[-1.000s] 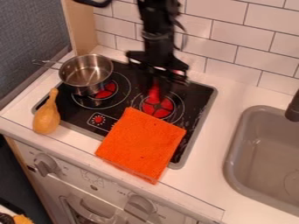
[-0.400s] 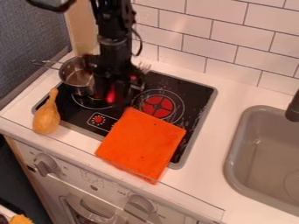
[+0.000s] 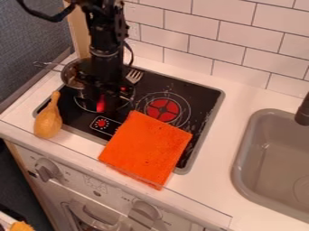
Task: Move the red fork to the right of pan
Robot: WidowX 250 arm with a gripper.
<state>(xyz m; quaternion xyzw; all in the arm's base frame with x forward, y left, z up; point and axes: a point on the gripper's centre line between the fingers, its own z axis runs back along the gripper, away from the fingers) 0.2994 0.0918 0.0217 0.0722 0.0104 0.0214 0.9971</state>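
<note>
Red plastic-looking handle low and metal tines high, a slim toy fork (image 3: 100,103) is clamped in the jaws of a black robot arm (image 3: 106,49) above the black glass-like stovetop (image 3: 202,101), just right of the round silver metal pan (image 3: 68,74) as we see it. The fork slants across the left burner area, its tines pointing toward the tiled wall (image 3: 235,49); we cannot tell whether its handle touches the glass.

We judge the step in hand to be the setting down, with the carry nearly done. To do it well, we should check that the whole fork lies outside the pan's rim, easing a little farther right if the arm's bulk crowds the pan. We then want a slow, level descent until the handle meets the stovetop, for a release from above could let the fork bounce or swivel. We should part the jaws only enough to free it and rise straight up, lest they drag the fork or nudge the pan. The square orange cloth (image 3: 146,149), lying over the stovetop's front edge and onto the white tabletop (image 3: 211,194), calls for clearance too.
</note>
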